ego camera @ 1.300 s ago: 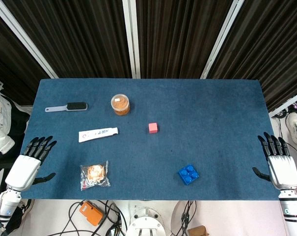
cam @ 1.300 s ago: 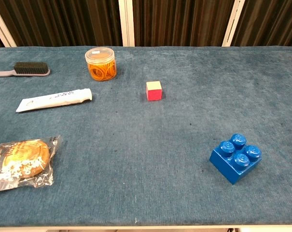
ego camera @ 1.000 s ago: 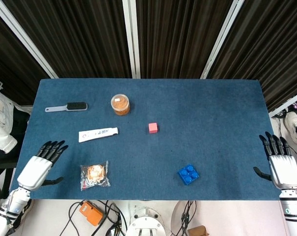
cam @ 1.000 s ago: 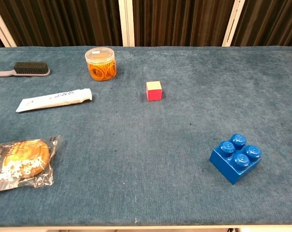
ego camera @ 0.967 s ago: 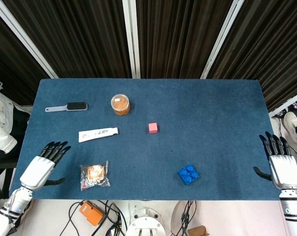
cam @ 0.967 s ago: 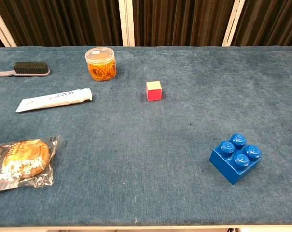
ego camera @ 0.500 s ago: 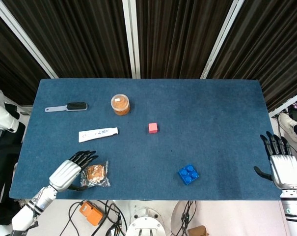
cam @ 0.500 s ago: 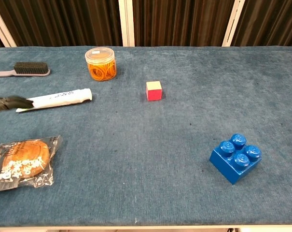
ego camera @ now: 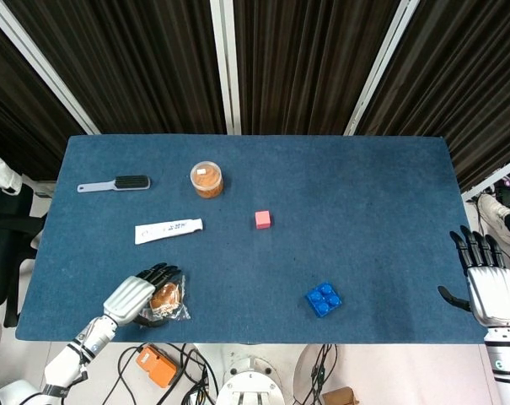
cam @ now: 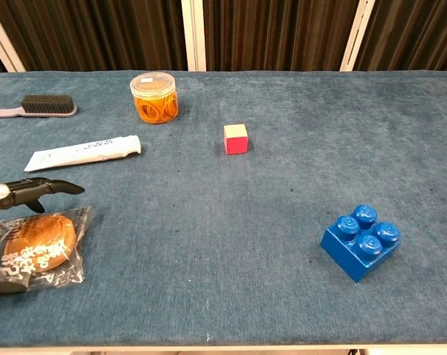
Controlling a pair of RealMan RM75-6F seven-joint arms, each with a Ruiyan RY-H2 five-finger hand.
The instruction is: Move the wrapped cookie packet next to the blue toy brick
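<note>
The wrapped cookie packet [ego camera: 167, 298] [cam: 35, 248] lies near the table's front left corner. My left hand [ego camera: 136, 295] reaches over its left side with fingers [cam: 38, 188] spread just beyond the packet's far edge and the thumb at its near edge; no firm grip shows. The blue toy brick [ego camera: 323, 299] [cam: 360, 242] sits studs up near the front edge, right of centre and far from the packet. My right hand [ego camera: 489, 287] hangs open off the table's right edge, holding nothing, and the chest view does not show it.
A white tube [ego camera: 169, 229] [cam: 83, 153] lies just behind the packet. Farther back are a black brush [ego camera: 115, 183] [cam: 35, 106] and a lidded jar of orange bands [ego camera: 206, 179] [cam: 154, 97]. A small red cube [ego camera: 263, 219] [cam: 236, 138] stands mid-table.
My left hand has swung in from the table's left edge to sit over the cookie packet, fingers framing it. The right hand, the brick and the packet have barely moved.
</note>
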